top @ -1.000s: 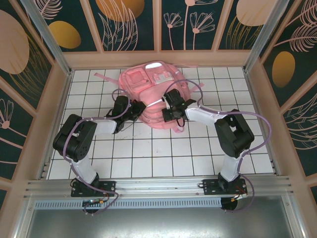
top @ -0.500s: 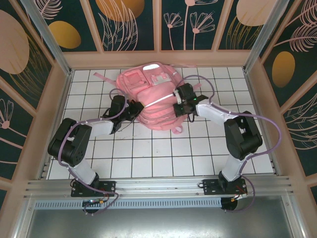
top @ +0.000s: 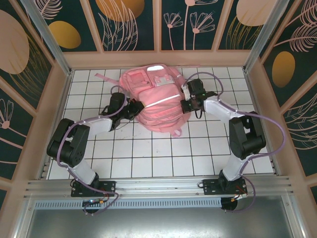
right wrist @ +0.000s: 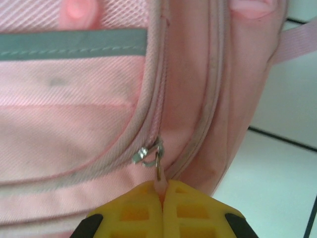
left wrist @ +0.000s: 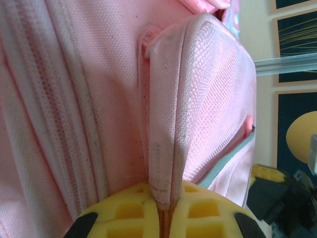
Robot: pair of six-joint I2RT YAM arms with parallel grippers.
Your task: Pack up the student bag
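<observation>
Fabric of the student bag lies straight ahead of both my pincers; the bag rests on the tiled table between them. My left pincer is clamped tight on a folded pocket edge. My right pincer is pinched closed on a zip pull, with white tile just to its right.

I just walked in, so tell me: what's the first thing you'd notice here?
The big pink student bag lies at the far middle of the white tiled table. From either side, the yellow left fingers pinch a pocket by its edge, and the right fingers pinch a zipper pull.
</observation>
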